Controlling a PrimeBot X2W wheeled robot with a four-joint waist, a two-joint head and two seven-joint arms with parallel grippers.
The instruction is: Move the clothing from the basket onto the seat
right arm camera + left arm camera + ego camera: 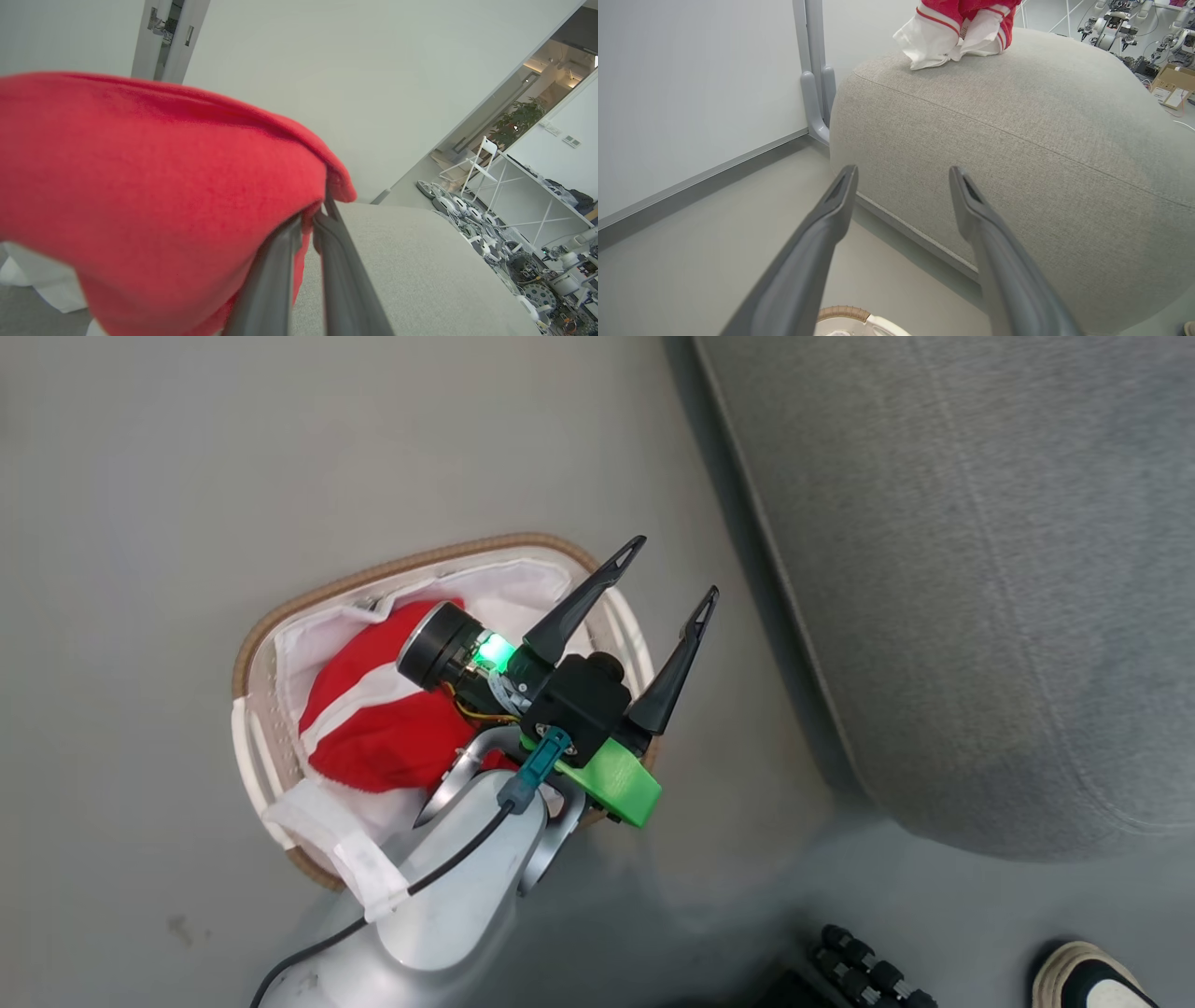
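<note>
Seat: large grey woven-fabric upholstered seat (pixel 980 569) (pixel 1017 140) (pixel 420 261), with rounded edges and a stitched seam; the landmark for every entry below.
Basket: oval white perforated plastic basket (pixel 245 658) with a brown woven rim and a white liner (pixel 523 593); on the pale grey floor (pixel 140 523) beside the seat, apart from it.
Clothing, in basket: bright red garment (pixel 373 728) of soft fabric with a broad white stripe; bunched inside the basket, off the seat.
Clothing, in right gripper: crumpled red-and-white garment (pixel 952 28); hanging from the right gripper over the seat's top.
Left arm: left gripper (pixel 674 567) (pixel 903 171); two long dark fingers spread wide with nothing between them, over the basket rim on the side nearest the seat, pointing at the seat's flank.
Right arm: right gripper (pixel 308 224); fingers pinched almost together on a red fabric fold (pixel 163 186) that drapes over them, above the seat's top.
Shoe: white-and-dark shoe (pixel 1092 980) of a person; on the floor off the seat's rounded corner.
</note>
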